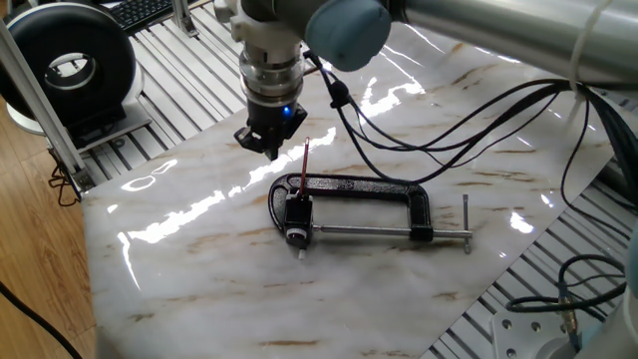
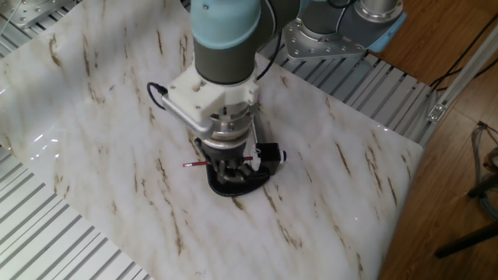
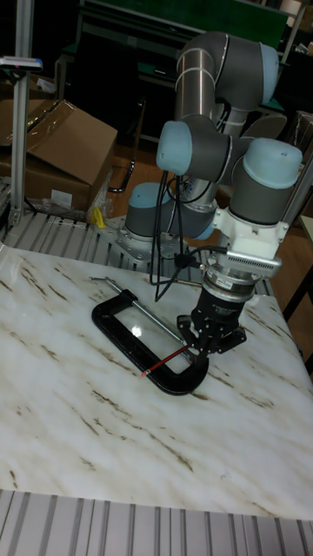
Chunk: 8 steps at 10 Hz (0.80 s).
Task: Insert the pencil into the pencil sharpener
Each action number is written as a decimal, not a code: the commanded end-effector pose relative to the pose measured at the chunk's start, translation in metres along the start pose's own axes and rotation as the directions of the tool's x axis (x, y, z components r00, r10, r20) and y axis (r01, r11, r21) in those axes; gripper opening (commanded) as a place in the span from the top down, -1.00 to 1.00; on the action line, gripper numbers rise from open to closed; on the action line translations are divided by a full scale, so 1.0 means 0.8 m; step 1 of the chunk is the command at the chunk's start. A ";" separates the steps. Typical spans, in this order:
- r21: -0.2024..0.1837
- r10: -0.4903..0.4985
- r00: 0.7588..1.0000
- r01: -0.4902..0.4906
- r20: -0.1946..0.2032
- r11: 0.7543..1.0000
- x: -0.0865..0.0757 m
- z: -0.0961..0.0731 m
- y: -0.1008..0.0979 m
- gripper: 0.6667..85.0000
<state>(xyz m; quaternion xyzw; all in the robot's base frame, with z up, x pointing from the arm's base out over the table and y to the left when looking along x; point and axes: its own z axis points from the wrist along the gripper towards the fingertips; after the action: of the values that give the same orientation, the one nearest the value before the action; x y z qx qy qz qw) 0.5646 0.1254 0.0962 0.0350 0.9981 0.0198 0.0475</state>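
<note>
The dark-red pencil (image 1: 304, 168) has its lower end in the small black pencil sharpener (image 1: 296, 212) and slants free of any grip. The sharpener is held in the jaw of a large black C-clamp (image 1: 364, 186). My gripper (image 1: 261, 141) hovers just left of the pencil's upper end, apart from it, closed and holding nothing. From the other fixed view the gripper (image 2: 229, 166) covers the middle of the pencil (image 2: 194, 164), beside the sharpener (image 2: 270, 153). In the tall view the pencil (image 3: 163, 363) pokes out below the gripper (image 3: 211, 344); the sharpener is hidden there.
The clamp's steel screw rod (image 1: 389, 233) runs right to a small handle. Black cables (image 1: 449, 150) hang over the marble board (image 1: 199, 259). A round black device (image 1: 70, 60) stands at the far left on slotted metal. A cardboard box (image 3: 52, 139) sits behind.
</note>
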 end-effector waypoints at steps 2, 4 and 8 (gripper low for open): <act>-0.006 -0.002 1.000 0.002 0.002 1.000 0.006 -0.014 0.013 0.99; -0.028 -0.010 1.000 0.011 0.017 1.000 -0.023 0.015 0.018 0.99; -0.034 -0.068 0.992 0.072 0.106 0.997 -0.051 0.013 0.022 0.99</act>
<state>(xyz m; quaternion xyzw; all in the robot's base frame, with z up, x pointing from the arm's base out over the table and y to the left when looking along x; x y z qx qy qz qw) 0.5905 0.1366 0.0896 0.0127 0.9967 0.0268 0.0750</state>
